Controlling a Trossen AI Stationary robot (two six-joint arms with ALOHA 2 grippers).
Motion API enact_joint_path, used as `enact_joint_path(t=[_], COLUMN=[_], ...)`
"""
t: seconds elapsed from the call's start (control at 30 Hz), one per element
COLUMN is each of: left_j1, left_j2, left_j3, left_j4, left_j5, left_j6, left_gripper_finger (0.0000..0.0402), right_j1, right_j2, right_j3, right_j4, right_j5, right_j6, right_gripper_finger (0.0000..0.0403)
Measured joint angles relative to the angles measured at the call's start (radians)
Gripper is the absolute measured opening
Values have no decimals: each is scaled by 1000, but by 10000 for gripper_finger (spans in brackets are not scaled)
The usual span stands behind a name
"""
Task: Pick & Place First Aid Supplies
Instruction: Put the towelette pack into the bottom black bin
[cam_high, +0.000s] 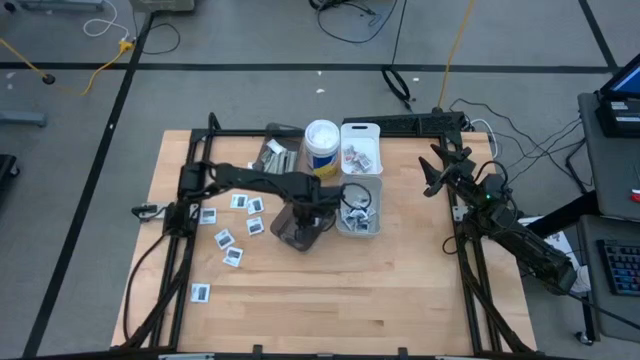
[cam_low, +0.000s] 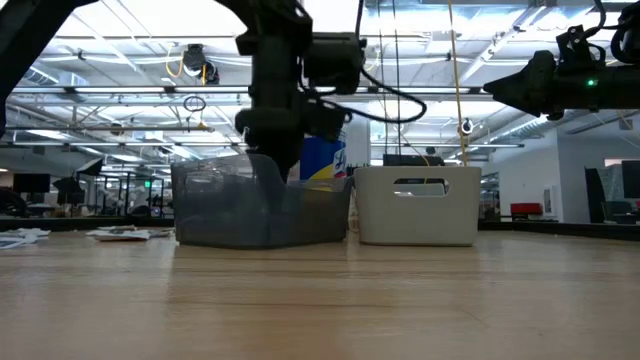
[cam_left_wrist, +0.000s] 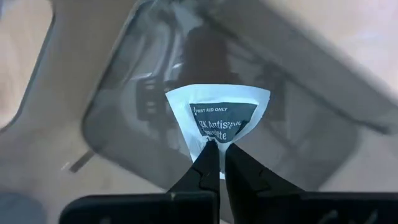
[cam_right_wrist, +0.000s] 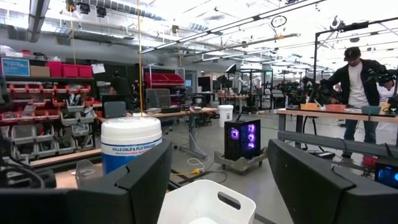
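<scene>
Approx. seven packets (cam_high: 231, 257) still loose on table (cam_high: 400, 300), left of bins, so most of job left. Left tool (cam_left_wrist: 217, 149) pinched shut on one white antiseptic packet (cam_left_wrist: 217, 118), hanging over smoky bin (cam_high: 298, 232), not dropped yet. Clear bin (cam_high: 360, 213) beside it holds bits. Right tool (cam_right_wrist: 217, 168) partly open, empty, parked far right.

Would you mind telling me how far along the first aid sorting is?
Done: the clear bin already holds some supplies. In hand: the left gripper pinches an antiseptic packet over the smoky bin. Left: several packets lie on the table. The right gripper waits, open.
</scene>
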Motion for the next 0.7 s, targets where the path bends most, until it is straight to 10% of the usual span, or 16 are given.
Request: enact_joint_path(t=[0.7], left_j1=[28], left_j2=[-88], left_j3=[-11], left_j4=[-2], left_j5=[-29], left_j6=[-162], left_gripper_finger=[247], right_j1=[0], right_j2=[0], right_j3=[0], right_j4=[0], right_j5=[0], right_j6=[0], right_gripper_finger=[263])
